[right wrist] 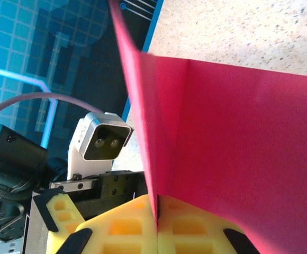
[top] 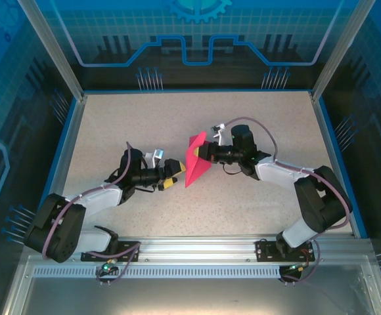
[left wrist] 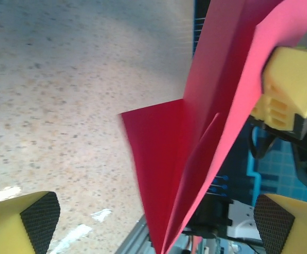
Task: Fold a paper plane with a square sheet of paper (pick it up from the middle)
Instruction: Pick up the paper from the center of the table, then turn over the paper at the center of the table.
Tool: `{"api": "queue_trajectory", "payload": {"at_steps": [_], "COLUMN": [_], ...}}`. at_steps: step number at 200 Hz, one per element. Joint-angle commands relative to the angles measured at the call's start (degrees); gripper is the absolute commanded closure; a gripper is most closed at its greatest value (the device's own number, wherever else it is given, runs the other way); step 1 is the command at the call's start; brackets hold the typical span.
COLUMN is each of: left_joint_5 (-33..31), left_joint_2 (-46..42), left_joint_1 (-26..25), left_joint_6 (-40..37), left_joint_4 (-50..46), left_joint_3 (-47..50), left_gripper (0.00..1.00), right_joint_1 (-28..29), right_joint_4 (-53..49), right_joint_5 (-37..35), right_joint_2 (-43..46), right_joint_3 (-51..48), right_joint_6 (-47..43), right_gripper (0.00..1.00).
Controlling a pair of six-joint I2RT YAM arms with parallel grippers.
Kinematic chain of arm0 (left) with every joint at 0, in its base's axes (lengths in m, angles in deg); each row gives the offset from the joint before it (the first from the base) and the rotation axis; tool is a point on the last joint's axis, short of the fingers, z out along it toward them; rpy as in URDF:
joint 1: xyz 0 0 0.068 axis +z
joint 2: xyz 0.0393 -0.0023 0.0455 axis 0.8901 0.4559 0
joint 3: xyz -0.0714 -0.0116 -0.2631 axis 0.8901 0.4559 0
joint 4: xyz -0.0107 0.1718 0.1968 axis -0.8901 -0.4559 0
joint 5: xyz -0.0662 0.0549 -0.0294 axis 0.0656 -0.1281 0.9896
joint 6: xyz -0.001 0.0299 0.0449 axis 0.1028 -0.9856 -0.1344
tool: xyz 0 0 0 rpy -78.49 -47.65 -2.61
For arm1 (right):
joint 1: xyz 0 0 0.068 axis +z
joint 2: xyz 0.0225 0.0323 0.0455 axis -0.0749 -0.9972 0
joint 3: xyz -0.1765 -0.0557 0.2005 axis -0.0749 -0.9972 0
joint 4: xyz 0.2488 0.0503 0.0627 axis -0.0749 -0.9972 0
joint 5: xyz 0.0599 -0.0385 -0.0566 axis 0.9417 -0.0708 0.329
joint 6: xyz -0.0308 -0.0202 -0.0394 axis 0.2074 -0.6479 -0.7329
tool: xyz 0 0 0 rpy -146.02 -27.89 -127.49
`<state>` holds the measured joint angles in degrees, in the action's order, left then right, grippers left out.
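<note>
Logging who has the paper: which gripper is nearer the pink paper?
Right. The right gripper is clamped on the pink paper; the left gripper stands open just beside it.

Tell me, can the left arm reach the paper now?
Probably yes. The left arm has its jaws open just in front of the paper, with nothing between. The right arm holds the paper up, jaws shut on it.

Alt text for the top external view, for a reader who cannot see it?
The right tool pinches a partly folded pink paper upright over the middle of the speckled table. The left tool is open close beside it.
</note>
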<state>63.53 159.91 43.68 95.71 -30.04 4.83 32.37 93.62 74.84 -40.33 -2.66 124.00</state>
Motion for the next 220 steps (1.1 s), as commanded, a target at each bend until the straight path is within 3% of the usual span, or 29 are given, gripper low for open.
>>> {"api": "queue_trajectory", "payload": {"at_steps": [1,43,72,123,220], "left_joint_5": [4.29,3.60,3.17,2.15,-1.82], "left_joint_2": [-1.38,-0.65,0.69,2.89,0.85], "left_joint_1": [-0.83,-3.64,-3.83,-4.62,-4.58], "left_joint_6": [2.49,4.25,5.26,6.21,2.63], "left_joint_4": [4.92,8.09,11.62,17.61,16.91], "left_joint_3": [-1.22,-1.87,-2.53,-3.86,-2.72], "left_gripper": [0.02,0.02,0.07,0.44,0.84], "right_joint_1": [-0.46,-0.42,-0.39,0.16,-0.47], "right_joint_4": [2.03,5.33,6.81,8.04,5.85], "right_joint_5": [3.09,3.99,4.85,6.00,5.99], "right_joint_2": [0.87,0.95,0.99,0.44,0.17], "right_joint_3": [1.67,1.93,1.76,1.86,1.27], "right_joint_6": [2.66,6.81,9.45,11.45,10.33], "right_gripper": [0.96,0.96,0.96,0.96,0.95]}}
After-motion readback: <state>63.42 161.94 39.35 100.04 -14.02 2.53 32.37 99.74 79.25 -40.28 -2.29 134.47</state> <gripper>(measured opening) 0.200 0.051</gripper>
